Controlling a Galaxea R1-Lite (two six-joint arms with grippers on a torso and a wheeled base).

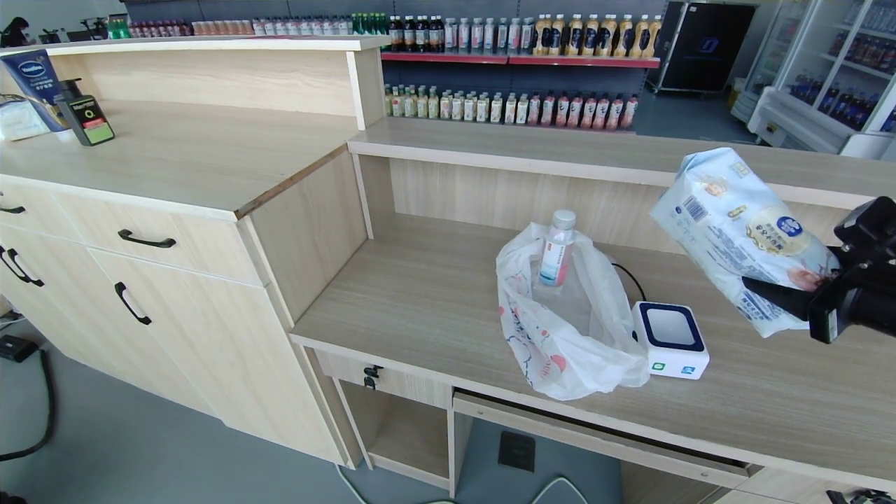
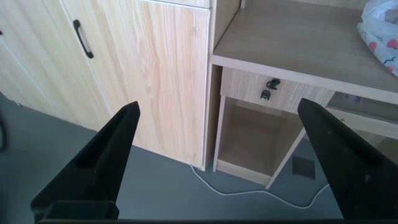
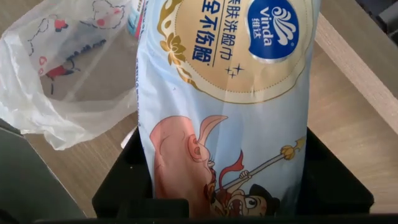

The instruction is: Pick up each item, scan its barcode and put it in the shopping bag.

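While the right arm's jaws pinch one tissue pack (image 1: 742, 238) by its end, tilted in the air right of the single scanner (image 1: 670, 339), one bottle (image 1: 558, 248) stands in the lone shopping bag (image 1: 560, 336), near the front edge of the bench (image 1: 420, 301) with open wood to its left. The left arm's jaws hang spread, high in front of the cabinets (image 2: 168, 74).

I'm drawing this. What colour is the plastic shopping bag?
The thin plastic shopping bag is see-through white with small red doodles, clearest in the right wrist view.
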